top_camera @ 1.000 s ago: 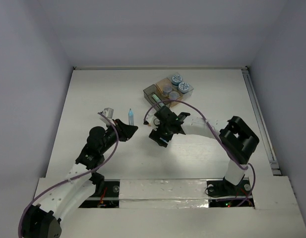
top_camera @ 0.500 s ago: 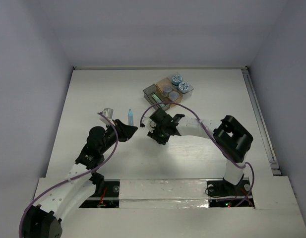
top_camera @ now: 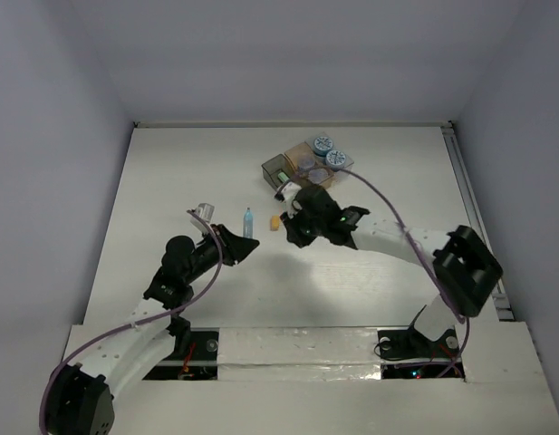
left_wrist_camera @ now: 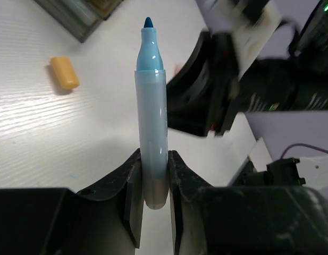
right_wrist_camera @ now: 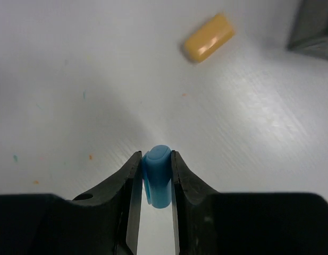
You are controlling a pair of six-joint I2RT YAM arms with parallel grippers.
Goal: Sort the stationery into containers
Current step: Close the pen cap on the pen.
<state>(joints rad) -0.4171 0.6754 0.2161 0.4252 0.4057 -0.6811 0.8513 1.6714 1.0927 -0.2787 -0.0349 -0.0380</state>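
- The bench is a white board with a faint wood grain. Pale lilac-grey walls close it in on 3 sides.
- The boxes stand at the far middle of the bench: a dark one on the left, a tan one in the middle and a clear one on the right.
- 2 blue-and-white rolls lie in the clear box, and purplish-grey cylinders lie in the tan one.
- The left tool is clamped on the lower end of a light blue marker. The marker stands upright with its tip bare.
- The right tool is clamped on a small blue cap over bare bench.
- A short orange block lies flat on the bench near the dark box. In the top view it sits between the 2 tools.
- Only the wrist views show the 2 grips. The right wrist view also shows tiny coloured specks on the bench.
- From the top, the blue cap is hidden by the right arm, and only that view shows what is in the boxes.
- The pattern on the rolls is too small to read.
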